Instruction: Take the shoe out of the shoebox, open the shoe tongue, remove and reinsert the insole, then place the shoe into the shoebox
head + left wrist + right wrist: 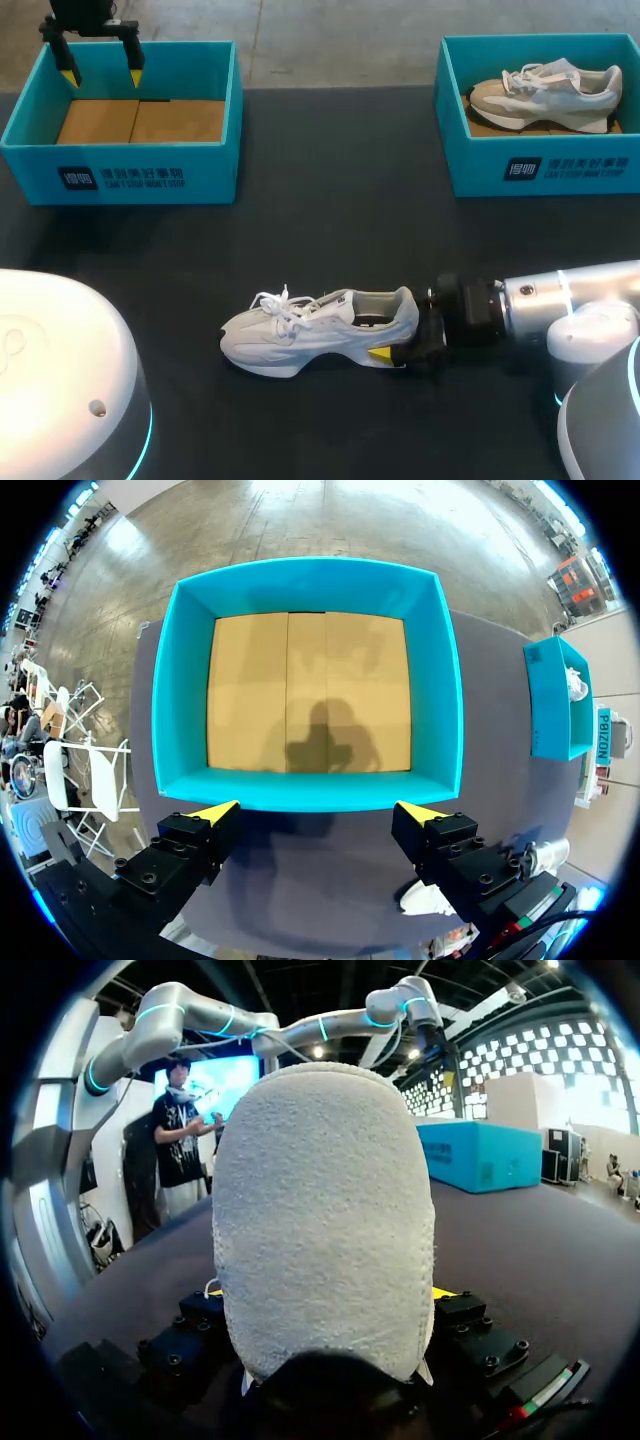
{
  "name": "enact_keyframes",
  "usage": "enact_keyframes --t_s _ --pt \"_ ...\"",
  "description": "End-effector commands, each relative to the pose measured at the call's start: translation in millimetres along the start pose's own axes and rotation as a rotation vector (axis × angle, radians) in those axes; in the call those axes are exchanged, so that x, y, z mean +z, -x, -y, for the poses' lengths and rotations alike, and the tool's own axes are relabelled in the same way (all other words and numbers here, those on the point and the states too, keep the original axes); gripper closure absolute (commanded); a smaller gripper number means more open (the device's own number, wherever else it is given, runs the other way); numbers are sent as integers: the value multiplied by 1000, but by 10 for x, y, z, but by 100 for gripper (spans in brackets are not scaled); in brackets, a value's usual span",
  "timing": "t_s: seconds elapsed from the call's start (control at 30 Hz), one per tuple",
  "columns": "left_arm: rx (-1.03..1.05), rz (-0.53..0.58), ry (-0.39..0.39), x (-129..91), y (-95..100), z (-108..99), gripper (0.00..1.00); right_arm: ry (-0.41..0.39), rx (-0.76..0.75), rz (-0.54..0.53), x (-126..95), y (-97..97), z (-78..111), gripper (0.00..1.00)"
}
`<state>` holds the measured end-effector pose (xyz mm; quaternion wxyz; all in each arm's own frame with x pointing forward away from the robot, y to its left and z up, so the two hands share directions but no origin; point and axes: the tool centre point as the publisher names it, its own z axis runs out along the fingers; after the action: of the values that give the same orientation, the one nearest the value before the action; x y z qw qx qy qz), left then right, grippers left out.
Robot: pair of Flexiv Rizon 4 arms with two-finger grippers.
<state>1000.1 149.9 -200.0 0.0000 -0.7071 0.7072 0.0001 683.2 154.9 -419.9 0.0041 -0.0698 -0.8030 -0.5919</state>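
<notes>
The white shoe lies upright on its chunky, sculpted sole out on the dark matte table, heel toward the right pincer and its looped white laces at the end farthest from it. The right pincer is closed on the heel. One yellow tip presses the near side by the sole, and in the right wrist view the rounded heel, covered in a nubbly, towel-like fabric, fills the gap between the two black finger blocks. Only slivers of yellow show at either flank. Well ahead of the shoe's toe and off to one side stands a teal shoebox with smooth rectangular walls and a flat brown cardboard floor. The left pincer hangs above its near side, spread wide and holding nothing, with the box directly ahead of its tips. Well beyond the right pincer stands a second teal box, which holds a grey-and-white sneaker lying on its side.
</notes>
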Motion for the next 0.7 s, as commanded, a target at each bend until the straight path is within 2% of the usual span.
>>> enact_keyframes --t_s 0.03,0.23,0.33,0.4,0.57,0.7 --pt "0 0 0 0 0 -1 0 -6 2 0 6 -15 -14 100" --pt "0 0 0 0 0 -1 0 -6 2 0 6 -15 -14 100" --pt "-44 -6 28 -6 -196 -70 0 -6 2 0 6 -15 -14 100" --pt "-42 -8 18 -28 -328 -159 0 -6 2 0 6 -15 -14 100" --pt "-26 -22 -6 -101 -677 -445 0 -6 2 0 6 -15 -14 100" --pt "7 -52 -4 -43 -987 -683 0 -6 2 0 6 -15 -14 100"
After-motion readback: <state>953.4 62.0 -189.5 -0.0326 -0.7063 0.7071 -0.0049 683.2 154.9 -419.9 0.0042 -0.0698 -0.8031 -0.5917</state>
